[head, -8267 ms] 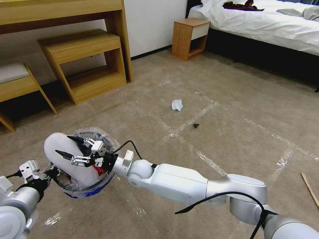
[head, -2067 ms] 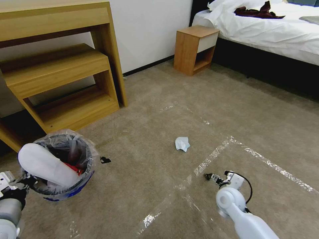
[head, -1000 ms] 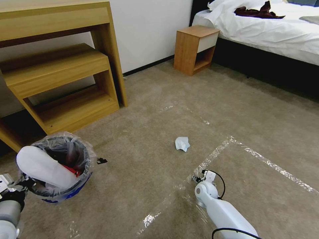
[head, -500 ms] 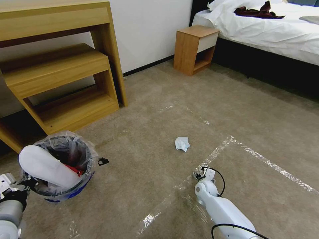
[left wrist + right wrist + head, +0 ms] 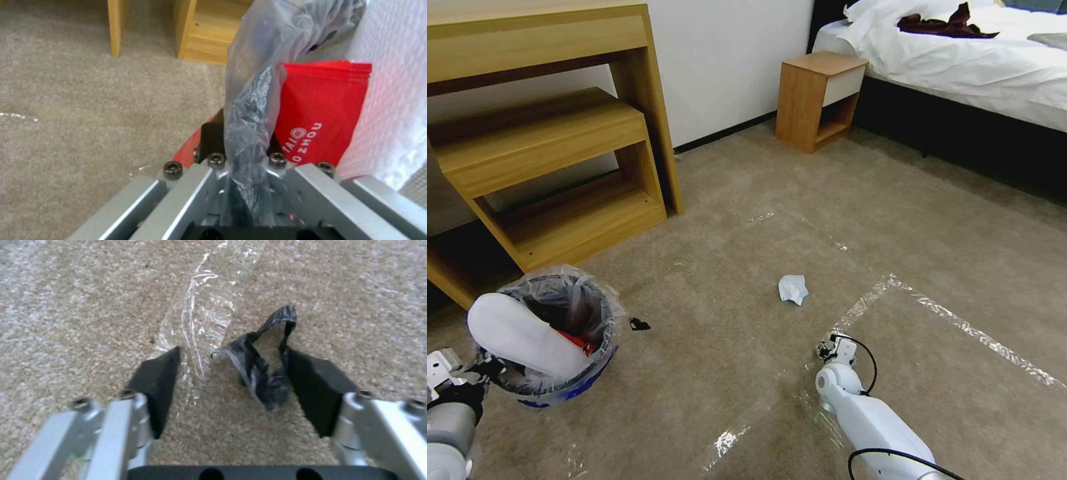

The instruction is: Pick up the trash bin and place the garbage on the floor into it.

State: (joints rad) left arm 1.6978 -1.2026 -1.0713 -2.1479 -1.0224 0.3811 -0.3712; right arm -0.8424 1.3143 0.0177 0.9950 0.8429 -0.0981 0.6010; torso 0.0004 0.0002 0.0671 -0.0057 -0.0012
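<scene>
The trash bin (image 5: 554, 383), red and blue with a clear bag liner, hangs at the lower left. My left gripper (image 5: 245, 156) is shut on its rim and the liner (image 5: 249, 110). A white slipper (image 5: 520, 337) sticks out of the bin, with a red wrapper (image 5: 320, 113) beside it. My right gripper (image 5: 231, 386) is down at the carpet and open. A crumpled black plastic scrap (image 5: 262, 373) lies between its fingers (image 5: 158, 383), close to the far pad. In the head view, this gripper (image 5: 827, 348) sits by a strip of tape. A white tissue wad (image 5: 792, 289) lies on the floor beyond it.
Clear tape strips (image 5: 960, 320) cross the carpet. A wooden desk with a low shelf (image 5: 560, 167) stands behind the bin. A nightstand (image 5: 819, 100) and a bed (image 5: 960, 73) are at the back right. A small dark bit (image 5: 639, 325) shows beside the bin.
The right gripper, earlier at the slipper over the bin, has come down to the carpet and shifted left over the black scrap. The slipper now rests in the bin, which swayed slightly.
</scene>
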